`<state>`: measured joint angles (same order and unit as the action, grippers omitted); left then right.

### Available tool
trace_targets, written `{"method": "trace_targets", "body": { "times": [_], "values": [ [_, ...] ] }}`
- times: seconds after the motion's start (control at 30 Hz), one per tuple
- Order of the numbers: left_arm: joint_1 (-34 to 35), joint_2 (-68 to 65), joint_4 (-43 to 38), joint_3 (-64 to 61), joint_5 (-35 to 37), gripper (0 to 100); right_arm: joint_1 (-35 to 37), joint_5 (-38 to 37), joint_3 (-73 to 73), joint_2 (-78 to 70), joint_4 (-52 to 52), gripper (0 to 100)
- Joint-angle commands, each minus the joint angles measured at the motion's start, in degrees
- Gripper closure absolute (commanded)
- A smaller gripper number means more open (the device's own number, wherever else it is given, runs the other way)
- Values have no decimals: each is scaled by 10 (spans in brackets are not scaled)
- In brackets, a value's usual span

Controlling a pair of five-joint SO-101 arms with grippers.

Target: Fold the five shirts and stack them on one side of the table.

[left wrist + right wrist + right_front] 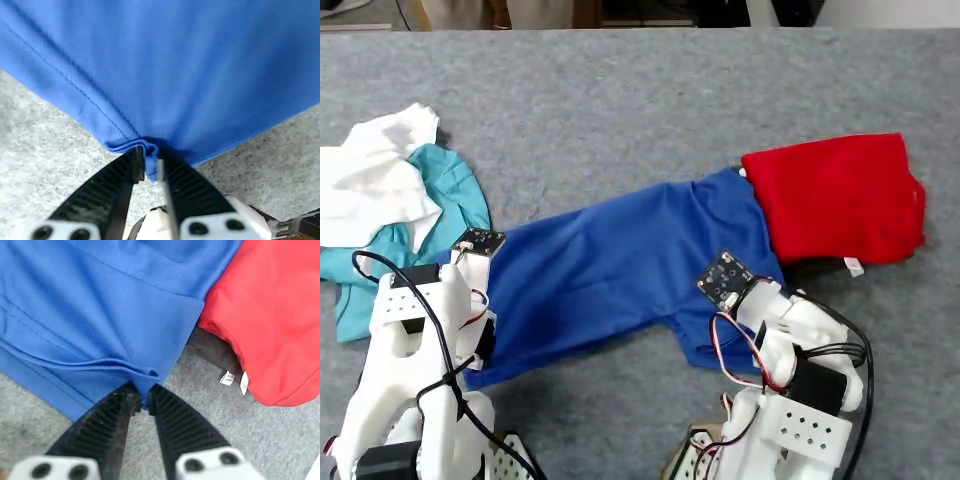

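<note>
A: Left gripper (pixel 150 162), state?
B: Jaws drawn almost together, nipping a bunched fold at the hem of the blue shirt (pixel 190 75). The cloth sits between the ribbed pads. In the high view the left arm (pixel 420 340) stands at the lower left of the frame, at the shirt's lower-left corner.

A: Right gripper (pixel 142 396)?
B: Same sort of grip. The jaws are close together on a puckered edge of the blue shirt, near its sleeve. The right arm (pixel 790 360) stands at the lower right of the frame.

A: How does the blue shirt lie?
B: Spread across the middle of the grey table (pixel 650 90), on a slant from lower left up toward right of centre. Its upper-right end touches the red shirt (pixel 835 195).

A: The red one?
B: Folded, at the right side of the frame. Dark cloth (pixel 212 352) shows under its near edge, and two small white tags (pixel 227 377) hang at that edge.

A: Others?
B: At the left edge of the frame, a crumpled white shirt (pixel 375 180) lies on top of a teal shirt (pixel 455 200). Both are unfolded. The teal one lies just beside the blue shirt's lower-left end.
</note>
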<state>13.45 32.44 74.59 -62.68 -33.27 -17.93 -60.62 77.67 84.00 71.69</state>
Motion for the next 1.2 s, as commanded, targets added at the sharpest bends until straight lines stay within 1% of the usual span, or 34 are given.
{"method": "trace_targets", "body": {
  "times": [0.0, 0.07, 0.1, 0.17, 0.23, 0.3, 0.33, 0.4, 0.47, 0.53, 0.57, 0.67, 0.8, 0.9, 0.97, 1.03, 1.17],
  "values": [
    [4, 3, 5, 7, 2, 819, 10, -23, -13, 6, 10, 746],
    [4, 3, 7, 18, 18, 819, 10, -51, -27, 6, 31, 663],
    [4, 3, 16, 26, 25, 819, 10, -55, -34, 6, 39, 641],
    [4, 3, 26, 45, 30, 819, 7, -55, -52, 6, 47, 648],
    [9, 3, 30, 71, 33, 825, 6, -53, -78, 6, 47, 687],
    [30, 3, 40, 117, 47, 853, 6, -39, -109, 5, 42, 768],
    [40, 3, 52, 147, 51, 871, 7, -27, -126, 1, 40, 834],
    [62, 3, 78, 212, 59, 923, 11, -8, -156, 0, 38, 998],
    [75, 2, 101, 280, 73, 988, 33, 7, -171, 0, 29, 952],
    [76, -3, 106, 329, 110, 972, 65, 39, -173, -7, -2, 981],
    [74, -6, 92, 341, 136, 980, 92, 55, -172, -18, -21, 996],
    [44, -31, 3, 326, 214, 981, 159, 110, -178, -100, -83, 988],
    [12, -107, -96, 280, 267, 981, 205, 199, -239, -298, -168, 988],
    [12, -170, -168, 252, 298, 981, 216, 240, -337, -460, -191, 988],
    [18, -210, -208, 243, 316, 981, 215, 253, -418, -564, -191, 995],
    [28, -243, -237, 241, 333, 981, 214, 253, -492, -655, -189, 995],
    [71, -290, -284, 238, 354, 981, 213, 253, -604, -819, -190, 995]
  ]
}}
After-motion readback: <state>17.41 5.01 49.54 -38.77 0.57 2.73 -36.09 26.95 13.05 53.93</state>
